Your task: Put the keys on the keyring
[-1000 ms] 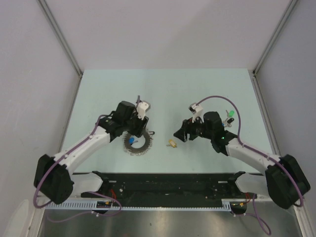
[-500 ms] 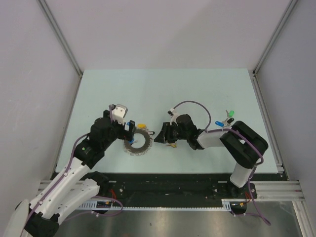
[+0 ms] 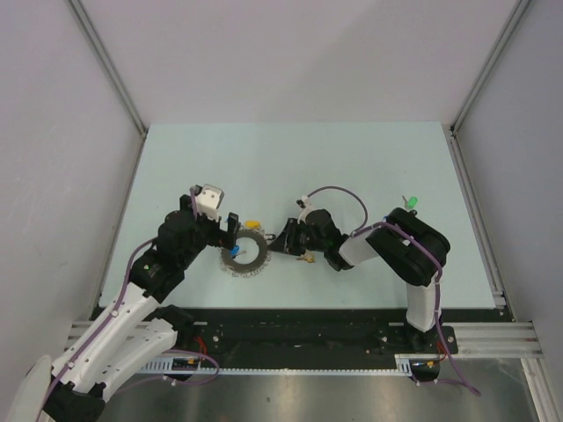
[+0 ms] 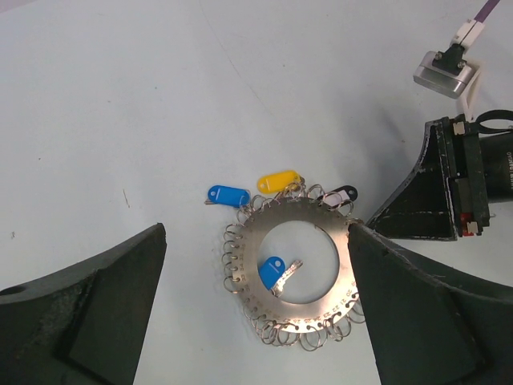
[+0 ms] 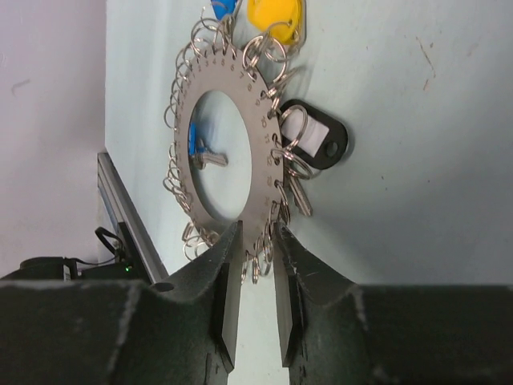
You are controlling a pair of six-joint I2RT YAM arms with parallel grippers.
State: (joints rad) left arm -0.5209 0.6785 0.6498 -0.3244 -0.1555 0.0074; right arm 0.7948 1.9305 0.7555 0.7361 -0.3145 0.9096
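Note:
The keyring [image 3: 247,255] is a flat grey metal ring edged with small wire loops, lying on the table between the arms. It also shows in the left wrist view [image 4: 296,311] and the right wrist view [image 5: 263,144]. A yellow key [image 4: 278,180], a blue key [image 4: 228,195] and a black key [image 4: 341,195] hang at its far rim. Another blue key [image 4: 272,273] lies inside its hole. My left gripper [image 4: 256,233] hovers over the ring, wide open and empty. My right gripper [image 5: 258,233] is closing on the ring's right rim, among the loops.
A green key [image 3: 409,204] lies at the right, behind the right arm. A small yellowish key [image 3: 306,258] lies on the table under the right gripper [image 3: 280,244]. The black rail [image 3: 299,321] runs along the near edge.
The right gripper has moved left onto the ring's right rim. The left arm has risen higher over the ring. A yellow key now shows at the ring's far rim.

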